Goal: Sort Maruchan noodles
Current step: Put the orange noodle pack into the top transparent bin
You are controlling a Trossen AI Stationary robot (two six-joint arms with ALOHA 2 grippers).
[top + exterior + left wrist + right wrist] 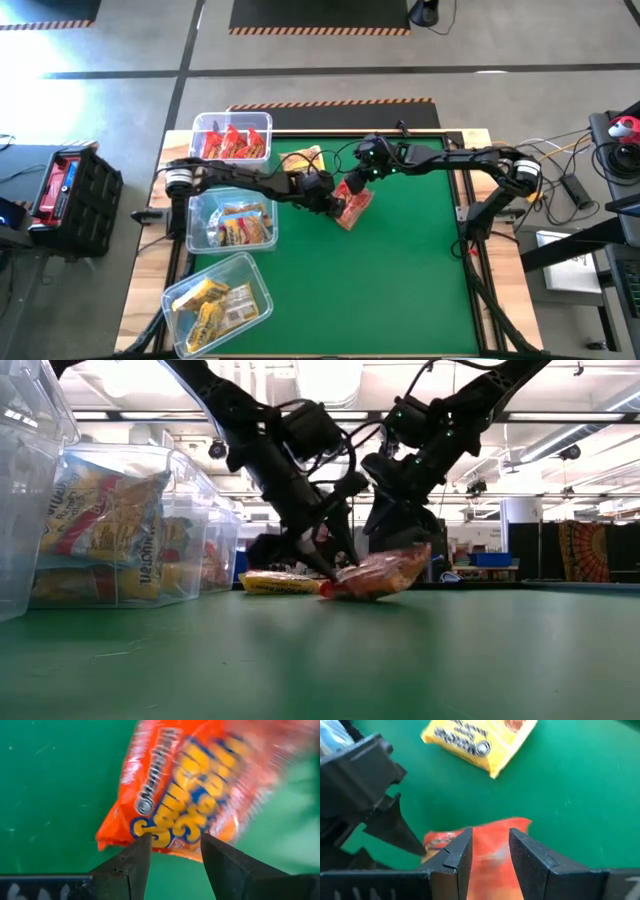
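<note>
Green felt covers the counter [400,270], framed in pale wood, with grey concrete floor around it. Most of the sorting looks done: along the 9 o'clock edge stand three clear hard plastic bins. The red-packet bin [232,138] is toward 11 o'clock, the blue-and-yellow-packet bin [231,220] is at 9, and the yellow-packet bin [218,298] is toward 7, each already holding several packets of one colour. Two packets remain out on the felt.

Near the counter's middle, the orange packet [352,206] is tilted, one end lifted off the felt in the low view. It is a flat, glossy, crinkly wrapper with blue and yellow lettering. The left pincer [330,200] reaches in from 9 o'clock and the right pincer [356,178] from 1 o'clock; each has its fingers half-closed at this packet but does not seem to grip it. By my reading it belongs in the red-packet bin.

Smaller in view, the yellow packet [305,160] lies flat toward 11 o'clock of the orange one, untouched, equally shiny and rectangular, and is probably last.
</note>
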